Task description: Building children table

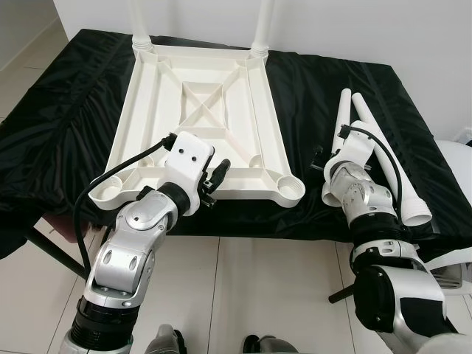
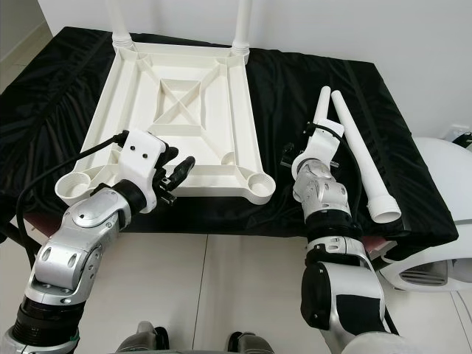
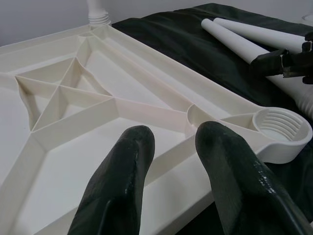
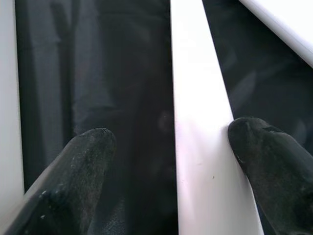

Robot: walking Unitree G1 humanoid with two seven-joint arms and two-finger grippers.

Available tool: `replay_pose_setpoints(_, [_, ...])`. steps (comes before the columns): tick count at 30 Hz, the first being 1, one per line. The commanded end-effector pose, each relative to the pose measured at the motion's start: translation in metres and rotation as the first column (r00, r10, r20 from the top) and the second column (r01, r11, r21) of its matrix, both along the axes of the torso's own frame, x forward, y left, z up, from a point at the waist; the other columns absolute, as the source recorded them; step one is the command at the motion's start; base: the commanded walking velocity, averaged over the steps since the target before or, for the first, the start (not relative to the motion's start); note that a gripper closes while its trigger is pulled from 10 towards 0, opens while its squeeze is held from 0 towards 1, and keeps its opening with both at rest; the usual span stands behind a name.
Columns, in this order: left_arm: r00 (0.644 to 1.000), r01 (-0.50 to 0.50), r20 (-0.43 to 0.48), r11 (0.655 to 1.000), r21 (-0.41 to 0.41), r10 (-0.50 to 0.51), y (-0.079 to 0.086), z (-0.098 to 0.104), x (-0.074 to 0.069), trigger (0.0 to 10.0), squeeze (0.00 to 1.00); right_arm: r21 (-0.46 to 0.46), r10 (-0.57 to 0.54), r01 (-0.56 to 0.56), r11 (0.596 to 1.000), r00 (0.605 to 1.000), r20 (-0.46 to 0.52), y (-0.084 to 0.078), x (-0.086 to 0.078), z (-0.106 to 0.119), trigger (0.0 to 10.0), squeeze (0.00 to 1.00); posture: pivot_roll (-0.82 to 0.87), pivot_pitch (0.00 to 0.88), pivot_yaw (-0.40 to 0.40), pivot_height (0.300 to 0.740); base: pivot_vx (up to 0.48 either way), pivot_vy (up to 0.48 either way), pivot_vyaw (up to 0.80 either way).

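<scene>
A white plastic tabletop [image 1: 193,110] lies upside down on the black-covered table [image 1: 66,110]. Two white legs [image 1: 139,22] stand in its far corner sockets. The near right socket [image 3: 283,129] and near left socket [image 1: 107,193] are vacant. Two loose white legs [image 2: 361,155] lie on the cloth to the right. My left gripper [image 1: 216,177] hovers open over the tabletop's near rim, holding nothing. My right gripper [image 4: 171,156] is open and low over the nearer loose leg [image 4: 200,147], which passes between its fingers, close against one fingertip [image 4: 259,147].
The black cloth drapes over the table's front edge [image 1: 243,228], with pale floor tiles [image 1: 243,295] below. A white rounded appliance [image 2: 435,221] stands at the right, beside the table's corner. A white wall runs behind the table.
</scene>
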State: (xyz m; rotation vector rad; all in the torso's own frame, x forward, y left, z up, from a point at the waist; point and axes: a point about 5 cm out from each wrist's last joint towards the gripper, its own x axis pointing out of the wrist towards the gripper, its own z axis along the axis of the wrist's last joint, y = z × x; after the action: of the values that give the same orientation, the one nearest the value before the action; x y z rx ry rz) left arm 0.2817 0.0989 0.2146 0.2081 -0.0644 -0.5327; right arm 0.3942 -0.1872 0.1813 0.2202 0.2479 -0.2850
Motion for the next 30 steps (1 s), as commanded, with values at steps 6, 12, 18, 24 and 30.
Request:
replay_pose_setpoints(6, [1.000, -0.005, -0.010, 1.000, 0.001, 0.005, 0.000, 0.000, -0.002, 10.0, 0.00, 0.078, -0.010, 0.022, 0.997, 0.989, -0.145, 0.007, -0.001, -0.023, 10.0, 0.00, 0.01, 0.149, -0.042, 0.740, 0.000, 0.000, 0.00])
replay_pose_setpoints(12, [1.000, -0.005, -0.010, 1.000, 0.000, 0.005, -0.001, 0.001, -0.002, 10.0, 0.00, 0.064, -0.018, 0.032, 0.997, 0.980, -0.200, 0.008, -0.005, -0.034, 10.0, 0.00, 0.01, 0.149, -0.043, 0.740, 0.000, 0.000, 0.00])
replay_pose_setpoints(18, [1.000, -0.006, -0.008, 1.000, -0.002, 0.006, 0.000, 0.003, -0.002, 10.0, 0.00, 0.082, -0.016, 0.039, 0.996, 0.964, -0.264, 0.009, -0.011, -0.048, 10.0, 0.00, 0.01, 0.150, -0.043, 0.740, 0.000, 0.000, 0.00])
replay_pose_setpoints(24, [1.000, -0.010, -0.011, 1.000, -0.005, 0.010, 0.000, 0.003, -0.002, 10.0, 0.00, 0.094, -0.020, 0.045, 0.995, 0.968, -0.252, 0.010, -0.015, -0.053, 10.0, 0.00, 0.01, 0.152, -0.045, 0.740, 0.000, 0.000, 0.00])
replay_pose_setpoints(30, [1.000, -0.013, -0.014, 1.000, -0.013, 0.013, -0.001, 0.003, -0.002, 10.0, 0.00, 0.192, -0.112, 0.178, 0.965, 0.944, -0.311, -0.003, -0.024, -0.063, 10.0, 0.00, 0.01, 0.147, -0.047, 0.740, 0.000, 0.000, 0.00])
